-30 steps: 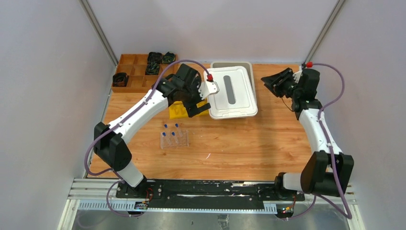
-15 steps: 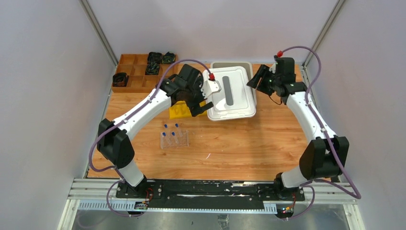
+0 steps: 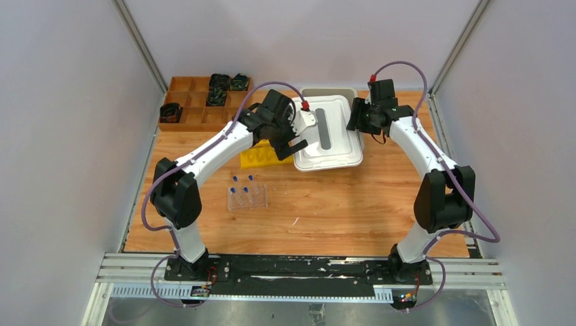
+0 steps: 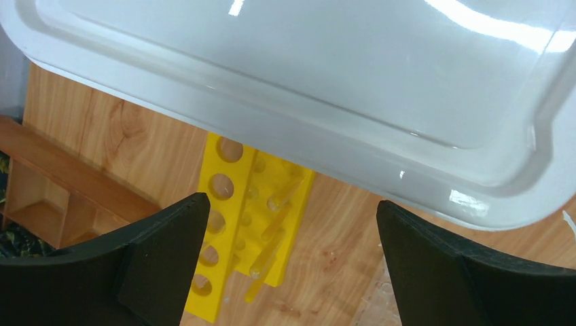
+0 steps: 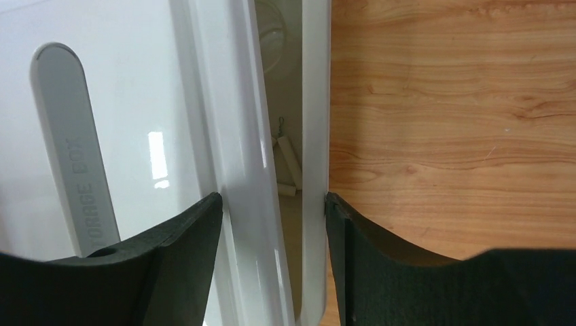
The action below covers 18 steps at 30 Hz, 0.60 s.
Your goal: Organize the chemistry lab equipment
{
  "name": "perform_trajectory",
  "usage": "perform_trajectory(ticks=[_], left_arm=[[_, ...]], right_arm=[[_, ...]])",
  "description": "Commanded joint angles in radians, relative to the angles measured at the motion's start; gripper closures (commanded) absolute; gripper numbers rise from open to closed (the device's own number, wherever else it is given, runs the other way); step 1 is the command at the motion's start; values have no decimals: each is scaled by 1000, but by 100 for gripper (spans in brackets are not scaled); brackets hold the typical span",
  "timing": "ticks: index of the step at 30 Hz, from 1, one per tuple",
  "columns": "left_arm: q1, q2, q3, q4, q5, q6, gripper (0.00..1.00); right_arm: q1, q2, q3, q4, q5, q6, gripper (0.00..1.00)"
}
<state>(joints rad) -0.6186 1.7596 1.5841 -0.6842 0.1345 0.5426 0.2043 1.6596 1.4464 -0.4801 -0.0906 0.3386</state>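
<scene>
A white storage box stands at the back centre, its white lid lying askew on top. In the right wrist view my right gripper is open, its jaws straddling the lid's right rim and the box's right wall. A gap between them shows small white pieces inside. At the lid's left edge my left gripper stands wide open and holds nothing. The clear plastic tube rack with several blue-capped tubes stands on the table left of centre.
A yellow six-hole rack lies on the table under the left gripper, partly beneath the lid's edge. A wooden compartment tray with black items sits at the back left. Grey walls close in both sides.
The right arm has swung left from the table's back right to the box's right edge, and its jaws have widened. The left arm has shifted slightly right along the lid.
</scene>
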Motion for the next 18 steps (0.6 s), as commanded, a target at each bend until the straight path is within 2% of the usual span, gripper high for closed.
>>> perform_trajectory(ticks=[1, 5, 9, 11, 18], left_arm=[[-9, 31, 46, 45, -44, -18, 0], [-8, 42, 72, 58, -52, -23, 0], [-8, 33, 104, 38, -35, -25, 0], [-6, 14, 110, 17, -16, -15, 0], [5, -83, 39, -75, 68, 71, 0]], right_arm=[[24, 6, 33, -27, 45, -40, 39], [27, 14, 44, -26, 80, -44, 42], [24, 29, 57, -26, 140, -29, 54], [24, 38, 63, -25, 153, -27, 57], [21, 34, 57, -8, 201, 11, 62]])
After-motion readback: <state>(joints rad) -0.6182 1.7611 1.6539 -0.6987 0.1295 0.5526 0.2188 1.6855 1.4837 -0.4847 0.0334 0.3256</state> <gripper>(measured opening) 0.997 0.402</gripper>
